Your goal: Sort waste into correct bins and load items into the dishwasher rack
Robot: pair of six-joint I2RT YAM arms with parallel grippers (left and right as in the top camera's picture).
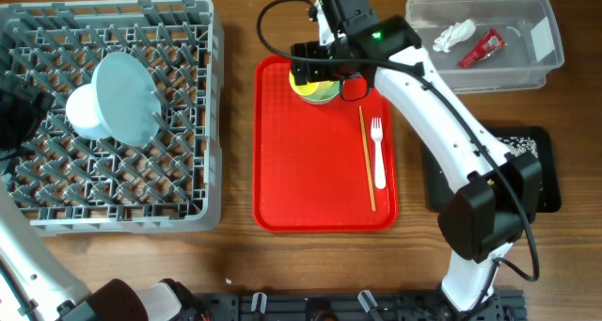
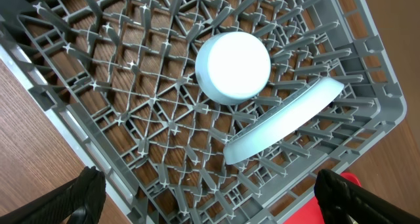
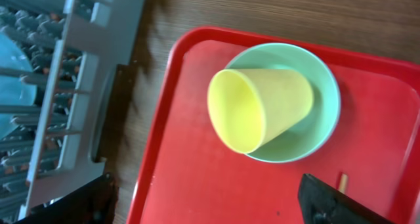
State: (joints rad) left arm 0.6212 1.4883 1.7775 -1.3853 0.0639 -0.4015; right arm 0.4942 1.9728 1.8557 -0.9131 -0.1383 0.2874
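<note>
My right jaws hang released just above the yellow cup point(image 3: 262, 109), which lies on its side in the pale green saucer point(image 3: 325, 112). Only the overhead view shows the white fork point(image 1: 377, 156), to the cup's right.

Under the left gripper point(image 2: 216, 207): one grey dishwasher rack point(image 1: 188, 199), one pale-blue plate point(image 1: 127, 100), one pale-blue cup point(image 1: 83, 114).

At the right gripper point(image 1: 324, 79): one red tray point(image 1: 310, 170), one yellow cup point(image 3: 259, 109), one green saucer point(image 3: 321, 119), one white fork point(image 1: 378, 156). The chopsticks point(image 1: 367, 161) read as a single line.

Beyond it: one clear tub point(image 1: 541, 39), one tissue point(image 1: 453, 34), one red wrapper point(image 1: 482, 50), one black tray point(image 1: 541, 199).
</note>
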